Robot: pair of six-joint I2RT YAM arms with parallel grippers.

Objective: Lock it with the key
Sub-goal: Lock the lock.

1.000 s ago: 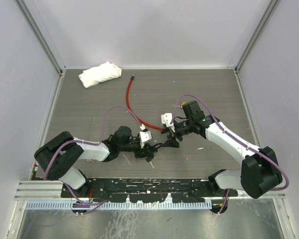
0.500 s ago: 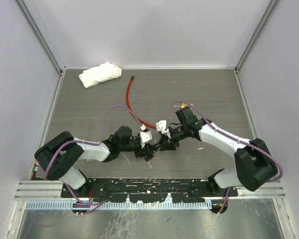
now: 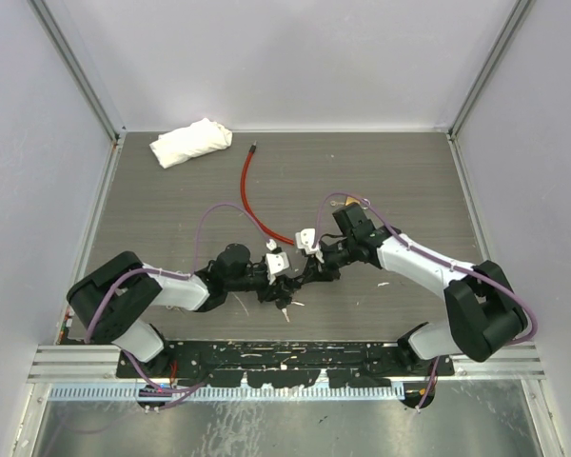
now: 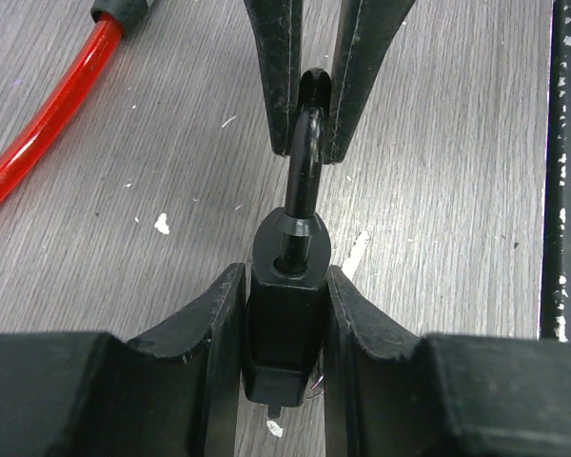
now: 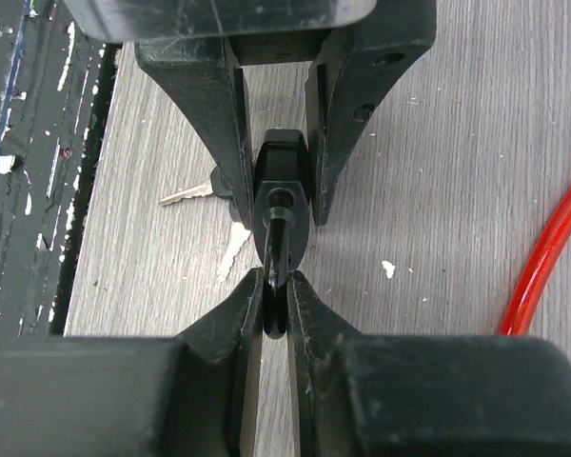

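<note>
Right gripper (image 5: 276,286) moved in toward the left and pinched the shackle (image 5: 278,238), while the left gripper (image 4: 284,286) clamped the black padlock (image 4: 284,333) body low over the table (image 3: 409,181), centre-front. Locking looked unfinished. A silver key (image 5: 186,195) lay by the padlock's base; couldn't tell if it was inserted.

no readable text, labels, brands or numbers in any view

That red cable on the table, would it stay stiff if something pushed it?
Probably not: the red cable lies in a loose curve, so it would likely bend and snake aside. Its glossy sheath looks slippery, and being round it may roll a little.
</note>
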